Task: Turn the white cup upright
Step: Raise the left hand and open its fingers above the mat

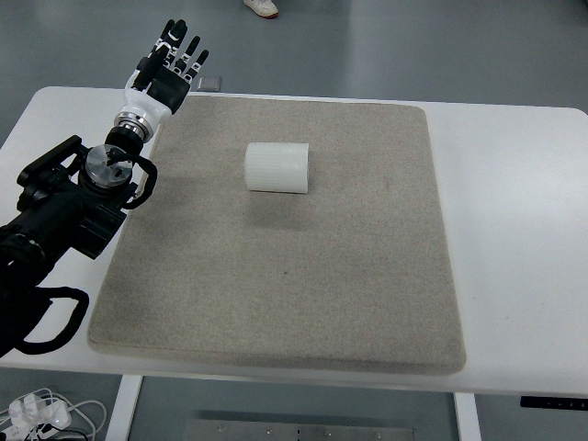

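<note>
A white ribbed cup lies on its side on the grey felt mat, in the mat's far middle. My left hand is raised near the mat's far left corner, well to the left of the cup, with fingers spread and holding nothing. Its black arm comes in from the left edge. The right arm is out of view.
The mat covers most of a white table. A small dark object lies at the table's far edge by my left hand. A person's shoe shows on the floor beyond. White cables lie below the front left.
</note>
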Robot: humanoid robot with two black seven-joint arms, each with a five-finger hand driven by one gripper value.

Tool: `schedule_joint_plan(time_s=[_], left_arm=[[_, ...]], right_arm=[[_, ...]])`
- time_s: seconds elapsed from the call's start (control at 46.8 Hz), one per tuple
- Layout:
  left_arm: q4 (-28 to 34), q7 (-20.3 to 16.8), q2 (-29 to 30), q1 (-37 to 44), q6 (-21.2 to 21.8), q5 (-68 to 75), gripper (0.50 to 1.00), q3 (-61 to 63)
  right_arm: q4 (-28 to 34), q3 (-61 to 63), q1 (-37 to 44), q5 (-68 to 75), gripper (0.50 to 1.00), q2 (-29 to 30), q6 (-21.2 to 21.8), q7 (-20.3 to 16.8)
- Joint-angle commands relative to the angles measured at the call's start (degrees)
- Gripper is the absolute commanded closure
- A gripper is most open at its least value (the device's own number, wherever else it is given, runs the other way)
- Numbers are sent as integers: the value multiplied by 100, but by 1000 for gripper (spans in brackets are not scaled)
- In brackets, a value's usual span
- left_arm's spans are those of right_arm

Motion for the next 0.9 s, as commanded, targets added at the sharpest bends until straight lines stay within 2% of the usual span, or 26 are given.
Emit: schedule_joint_plan(time_s=[0.0,0.47,0.662,0.876], left_arm=[[3,0,0,-1,0,0,504,-8],[3,18,79,-107,-70,9,504,44],[3,44,132,-124,-334,53,504,53],[3,44,141,-221,-360,966,506,62]], right_arm=[[0,0,0,-1,548,0,0,0],[0,0,0,-1,548,0,-9,0],[0,0,0,-1,548,0,0,0],[0,0,0,-1,548,0,0,0]])
